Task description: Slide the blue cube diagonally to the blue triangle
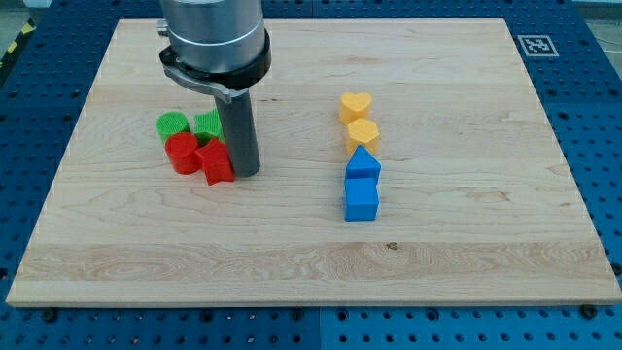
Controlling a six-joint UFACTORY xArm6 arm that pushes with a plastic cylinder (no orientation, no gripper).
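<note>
The blue cube [362, 199] sits right of the board's middle, touching the blue triangle [364, 164] just above it. My tip [245, 172] rests on the board at the view's left of centre, well to the left of both blue blocks. It stands against the right side of a red star-shaped block [216, 162].
A red cylinder [181, 154], a green cylinder [172, 124] and a green star-shaped block [206, 124] cluster left of my tip. A yellow heart [356, 106] and a yellow hexagon [362, 134] stand in a column above the blue triangle. The wooden board [466, 146] lies on a blue perforated table.
</note>
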